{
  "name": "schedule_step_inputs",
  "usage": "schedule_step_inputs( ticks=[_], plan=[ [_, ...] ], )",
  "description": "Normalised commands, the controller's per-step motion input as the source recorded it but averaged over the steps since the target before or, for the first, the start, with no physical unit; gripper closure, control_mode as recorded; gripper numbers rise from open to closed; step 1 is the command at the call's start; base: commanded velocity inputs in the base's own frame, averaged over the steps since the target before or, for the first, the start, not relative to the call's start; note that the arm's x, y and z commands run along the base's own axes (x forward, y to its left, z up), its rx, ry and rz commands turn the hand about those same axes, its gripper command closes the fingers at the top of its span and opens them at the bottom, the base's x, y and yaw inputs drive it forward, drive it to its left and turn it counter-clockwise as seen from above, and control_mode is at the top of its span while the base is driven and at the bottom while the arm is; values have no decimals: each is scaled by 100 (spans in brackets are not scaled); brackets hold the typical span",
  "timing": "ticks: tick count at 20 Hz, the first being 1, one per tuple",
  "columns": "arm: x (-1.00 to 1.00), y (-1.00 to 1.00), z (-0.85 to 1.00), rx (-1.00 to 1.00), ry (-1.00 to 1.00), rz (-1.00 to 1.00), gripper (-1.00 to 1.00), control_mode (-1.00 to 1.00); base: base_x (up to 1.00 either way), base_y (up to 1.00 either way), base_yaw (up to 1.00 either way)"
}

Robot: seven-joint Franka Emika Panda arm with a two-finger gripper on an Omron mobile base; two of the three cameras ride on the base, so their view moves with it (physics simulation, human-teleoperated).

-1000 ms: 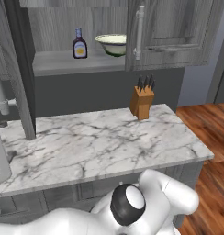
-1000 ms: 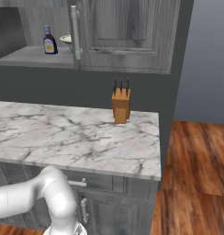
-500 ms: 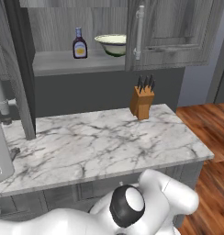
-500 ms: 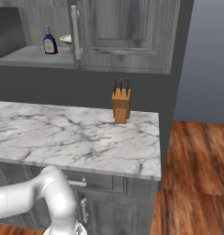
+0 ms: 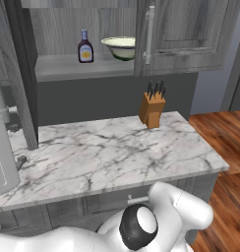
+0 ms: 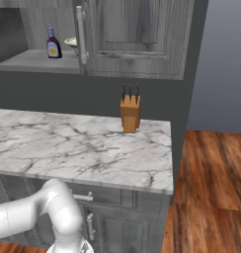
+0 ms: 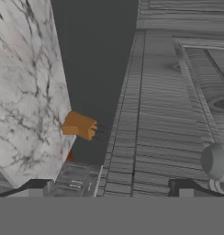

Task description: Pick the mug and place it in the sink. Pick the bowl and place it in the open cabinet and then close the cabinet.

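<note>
White, grey-veined marble bench [image 5: 107, 152] on dark grey lower units; wood plank floor [image 6: 211, 173] to the right. A wooden knife block [image 5: 152, 109] stands upright near the bench's back edge. In the open cabinet [image 5: 186, 34] above, the bowl [image 5: 120, 47] sits on the grey shelf [image 5: 68, 66], the sauce bottle [image 5: 85, 47] beside it. The claw [image 7: 109, 186] is spread wide, gripping nothing, close before the cabinet's door.
</note>
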Motion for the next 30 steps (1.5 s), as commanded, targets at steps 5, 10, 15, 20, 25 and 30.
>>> schedule_step_inputs(
  ticks=[5,10,15,20,25,30],
  plan=[
    [2,-26,0,0,-7,0,-100,-100,0,0,0],
    [6,-20,0,0,-5,0,-100,-100,0,0,0],
    [0,-34,0,0,-7,0,-100,-100,0,0,0],
    [18,-47,0,0,-4,0,-100,-100,0,0,0],
    [35,-39,1,1,-1,0,-100,-100,0,0,0],
    [38,-39,0,3,0,0,-100,-100,0,0,0]
  ],
)
